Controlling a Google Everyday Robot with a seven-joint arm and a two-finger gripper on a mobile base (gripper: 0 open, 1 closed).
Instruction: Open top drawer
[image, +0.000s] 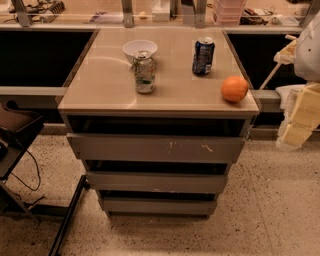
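Note:
The top drawer (155, 148) is the widest grey handleless front, just under the beige cabinet top (100, 85), with whitish scuff marks right of centre. A dark gap shows above it, between the front and the top. Two narrower grey drawer fronts (157, 182) sit stepped back below it. My gripper (296, 127), made of pale cream blocks, hangs at the right edge of the view. It is to the right of the cabinet, well above the top drawer's height and apart from it.
On the cabinet top stand a white bowl (140, 48), a silver-green can (144, 72), a dark blue can (203, 56) and an orange (234, 88) near the right front corner. A dark chair or stand (15, 135) is at the left. The floor is speckled.

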